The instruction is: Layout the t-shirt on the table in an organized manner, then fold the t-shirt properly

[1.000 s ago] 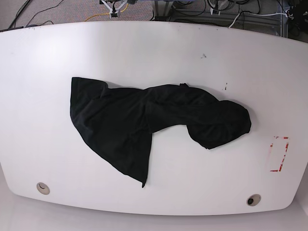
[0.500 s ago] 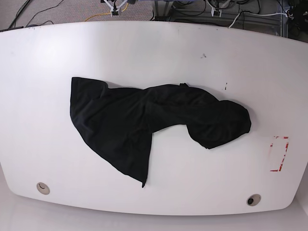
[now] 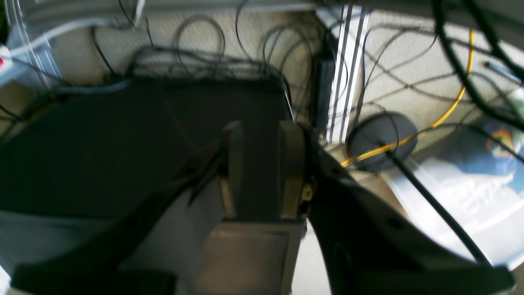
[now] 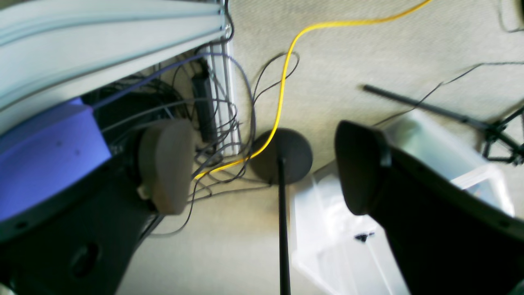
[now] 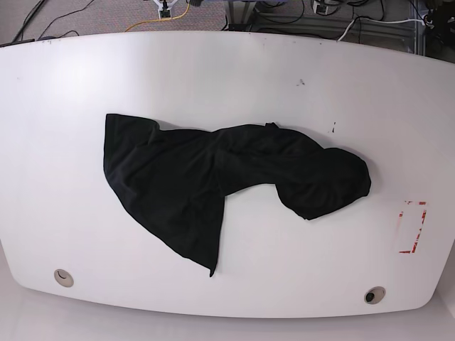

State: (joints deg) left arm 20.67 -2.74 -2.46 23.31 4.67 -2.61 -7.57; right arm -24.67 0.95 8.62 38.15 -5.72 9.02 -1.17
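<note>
Nothing on the table (image 5: 234,71) has shifted since the earlier base frames — the t-shirt (image 5: 213,185) keeps the same crumpled outline; only the white ends of both arms at the far top edge have drawn back partly out of view.

Nearest the base camera, two round metal grommets (image 5: 63,278) (image 5: 374,295) sit by the front edge of the table. Just beyond, the black t-shirt lies bunched across the middle: a pointed flap reaches toward the near edge, a wide section spreads to the view's left, and a rounded lump sits at the view's right. A red tape rectangle (image 5: 411,227) is marked on the table beside that lump, apart from the fabric. Farther back, cables trail on the floor past the table's far edge.

Only the white ends of both arms appear in the base view. The left end effector (image 3: 258,170) points at a dark slab and tangled cables, its fingers (image 3: 291,168) parted by a narrow gap and gripping nothing. The right end effector (image 4: 262,164) is spread wide and empty over carpet, with a yellow cable (image 4: 282,94) and a round black stand base (image 4: 282,155) beyond it — the picture is blurred.
</note>
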